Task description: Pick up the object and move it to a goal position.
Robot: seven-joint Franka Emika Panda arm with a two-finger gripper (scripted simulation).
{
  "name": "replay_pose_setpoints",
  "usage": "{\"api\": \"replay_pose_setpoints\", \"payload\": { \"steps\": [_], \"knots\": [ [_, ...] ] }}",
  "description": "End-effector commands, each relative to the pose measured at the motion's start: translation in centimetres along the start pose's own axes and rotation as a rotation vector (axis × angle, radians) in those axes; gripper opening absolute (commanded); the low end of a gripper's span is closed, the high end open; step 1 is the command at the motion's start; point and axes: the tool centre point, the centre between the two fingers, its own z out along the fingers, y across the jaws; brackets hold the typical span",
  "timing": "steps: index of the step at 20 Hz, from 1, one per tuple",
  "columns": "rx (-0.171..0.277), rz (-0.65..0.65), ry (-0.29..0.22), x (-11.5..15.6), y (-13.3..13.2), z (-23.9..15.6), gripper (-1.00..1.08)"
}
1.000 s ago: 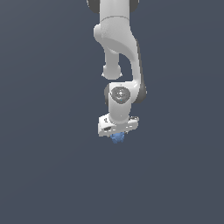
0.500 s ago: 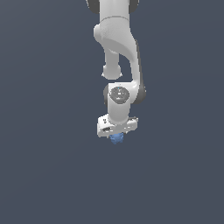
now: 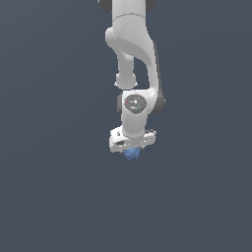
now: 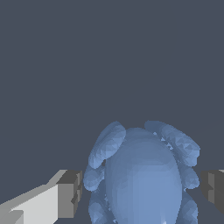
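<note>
Claw (image 3: 132, 150) fingers (image 4: 70, 192) flank the blue object (image 4: 142, 175), whether gripping it unclear.

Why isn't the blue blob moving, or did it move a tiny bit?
Yes. In the exterior view the blue blob sits a tiny bit higher in the picture frame than before, still right under the claw.

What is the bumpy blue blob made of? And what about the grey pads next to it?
The blue blob looks like matte plastic or rubber: an even colour, soft shading, no shine. Its small flat facets are only the simulator's rendering, so the real material stays open. The pads look like dull grey rubber or plastic, blocky and without gloss. The gripper above the blob looks like smooth white plastic.
</note>
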Motion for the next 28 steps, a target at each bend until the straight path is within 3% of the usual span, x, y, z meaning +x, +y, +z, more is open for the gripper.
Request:
{"api": "replay_pose_setpoints", "payload": {
  "steps": [1, 8, 20, 28],
  "knots": [
    [0.0, 0.0, 0.001, -0.2, -0.2, -0.9, -1.0],
    [0.001, -0.002, -0.003, -1.4, -1.2, -5.0, -1.0],
    [0.004, -0.005, -0.012, -4.3, -3.9, -16.3, -1.0],
    [0.006, -0.006, -0.016, -5.5, -5.2, -21.6, -1.0]
  ]
}}
